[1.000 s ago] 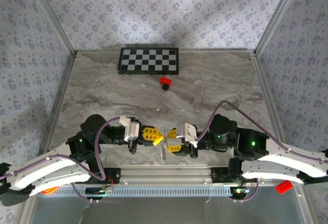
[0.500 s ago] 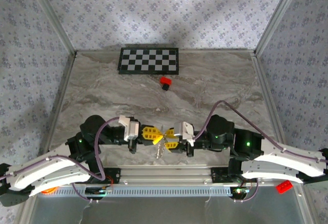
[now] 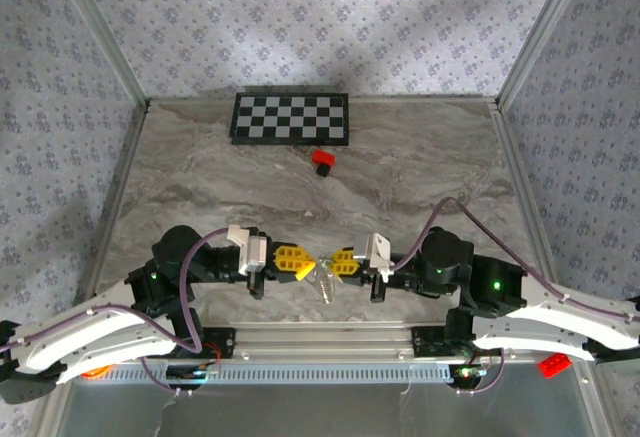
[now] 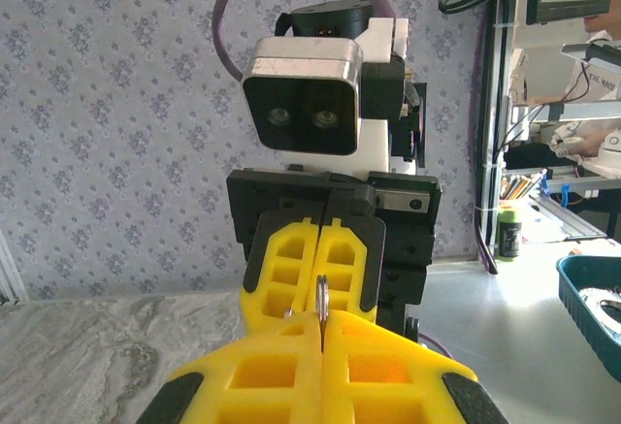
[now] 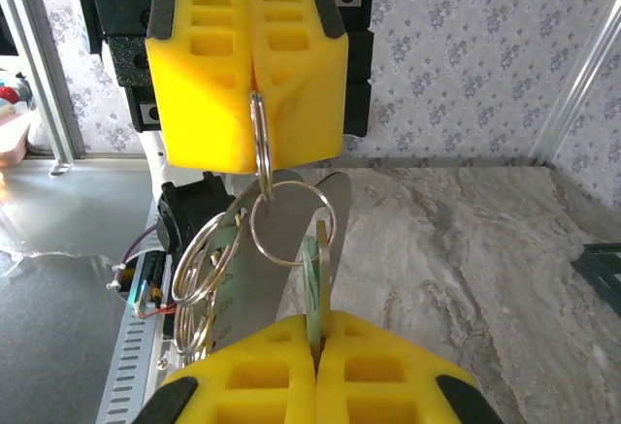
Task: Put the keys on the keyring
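Both grippers meet tip to tip well above the table's near edge. My left gripper (image 3: pixel 303 264) (image 4: pixel 321 319) is shut on a thin silver ring of the keyring (image 5: pixel 259 138), seen edge-on in the left wrist view (image 4: pixel 321 296). From that ring hang a larger loop and a chain of further rings (image 5: pixel 199 278). My right gripper (image 3: pixel 338 263) (image 5: pixel 316 325) is shut on the key (image 5: pixel 313 274), whose pale green head stands edge-on between the yellow fingers, touching the larger loop. A flat silver plate (image 5: pixel 254 293) hangs behind the rings. The bunch dangles below both grippers (image 3: pixel 323 285).
A small red block (image 3: pixel 322 159) lies mid-table in front of a black and white checkerboard (image 3: pixel 291 118) at the back. Another red block (image 3: pixel 553 364) sits by the right arm's base. Aluminium rails and patterned walls close in the marble table (image 3: pixel 420 167).
My right gripper has closed its fingers onto the green-headed key and its arm has shifted a little to the right. The left gripper has kept its hold on the ring.
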Robot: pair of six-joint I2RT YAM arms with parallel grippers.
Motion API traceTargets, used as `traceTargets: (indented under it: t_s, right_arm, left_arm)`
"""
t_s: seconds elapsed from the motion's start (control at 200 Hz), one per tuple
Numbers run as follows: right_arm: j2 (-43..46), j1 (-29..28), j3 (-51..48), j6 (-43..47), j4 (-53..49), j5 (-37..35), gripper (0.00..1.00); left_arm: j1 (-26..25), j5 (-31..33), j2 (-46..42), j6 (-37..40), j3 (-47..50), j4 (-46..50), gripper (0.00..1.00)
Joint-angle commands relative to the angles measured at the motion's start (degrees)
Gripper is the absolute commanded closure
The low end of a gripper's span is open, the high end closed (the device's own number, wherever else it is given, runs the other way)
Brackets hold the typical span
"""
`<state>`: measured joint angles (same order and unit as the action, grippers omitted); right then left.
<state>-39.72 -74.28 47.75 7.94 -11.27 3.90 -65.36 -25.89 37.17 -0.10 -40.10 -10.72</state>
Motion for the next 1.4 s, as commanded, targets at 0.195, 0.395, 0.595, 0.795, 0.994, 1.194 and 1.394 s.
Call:
traceTargets:
  t_s: [0.195, 0.395, 0.595, 0.795, 0.994, 1.194, 1.394]
  right_arm:
    - [0.66, -0.06, 2.09, 1.01, -2.3, -5.26, 1.0]
    - [-0.16, -0.34, 3.47, 1.8, -3.93, -7.49, 1.0]
    - [-2.05, -0.78, 6.24, 2.56, -7.44, -9.94, 1.0]
    - [-2.9, -1.28, 7.27, 3.04, -8.51, -11.43, 1.0]
    - [-3.01, -1.96, 8.14, 3.91, -10.12, -14.1, 1.0]
    - [-3.06, -2.53, 9.03, 5.04, -11.65, -17.7, 1.0]
    - [-3.52, -2.71, 9.14, 5.58, -10.57, -18.55, 1.0]
  left_arm:
    - [-0.2, 1.66, -0.45, 0.75, -0.07, -0.62, 1.0]
    - [-0.2, 6.62, 0.43, 1.67, 0.04, 1.21, 1.0]
    - [-0.2, 7.78, 2.09, 2.84, -0.36, 3.51, 1.0]
    - [-0.2, 9.11, 2.82, 3.35, -0.16, 3.71, 1.0]
    - [-0.19, 9.63, 2.73, 3.63, -0.29, 4.83, 1.0]
    - [-0.2, 9.88, 2.56, 3.79, -0.17, 5.15, 1.0]
    - [-0.19, 10.58, 2.76, 4.16, -0.16, 5.79, 1.0]
